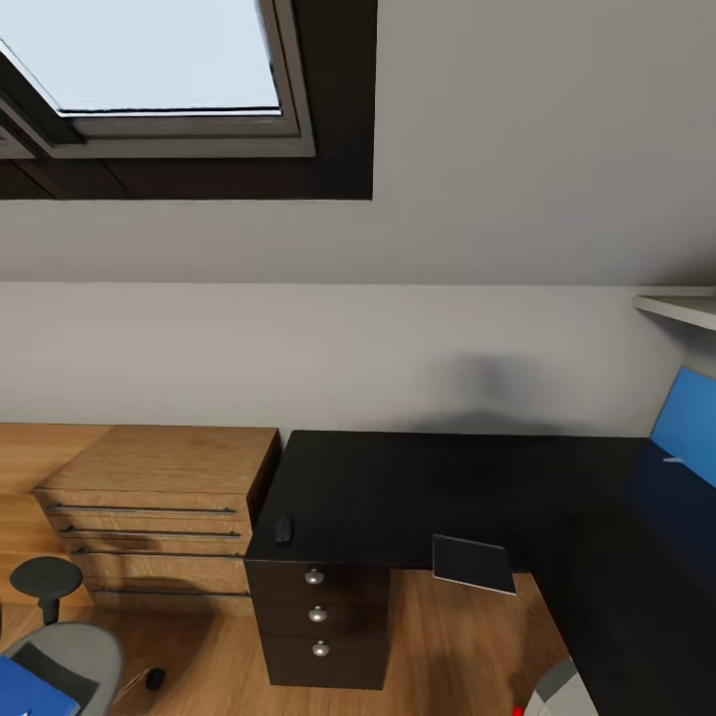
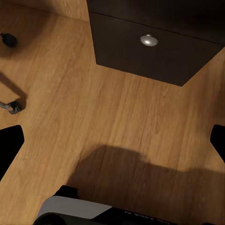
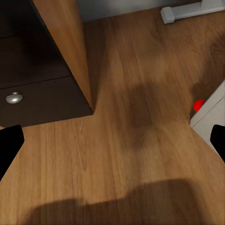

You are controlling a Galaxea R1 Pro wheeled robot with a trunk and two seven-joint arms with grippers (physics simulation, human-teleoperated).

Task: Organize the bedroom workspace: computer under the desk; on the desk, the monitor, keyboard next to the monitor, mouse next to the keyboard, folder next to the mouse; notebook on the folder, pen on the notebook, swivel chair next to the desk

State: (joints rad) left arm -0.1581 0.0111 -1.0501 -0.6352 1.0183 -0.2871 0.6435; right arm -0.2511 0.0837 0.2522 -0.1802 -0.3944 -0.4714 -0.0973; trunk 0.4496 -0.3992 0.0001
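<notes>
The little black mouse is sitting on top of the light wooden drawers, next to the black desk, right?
Not quite. In the head view the mouse sits on the black desk itself, near its left front corner above the silver knobs. The light wooden drawers are right beside the desk.

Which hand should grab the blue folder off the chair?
Probably the left. The folder lies on the chair at the robot's left side, and the open left hand hangs over floor near the chair's leg. The right hand hangs farther off, past the drawers.
</notes>
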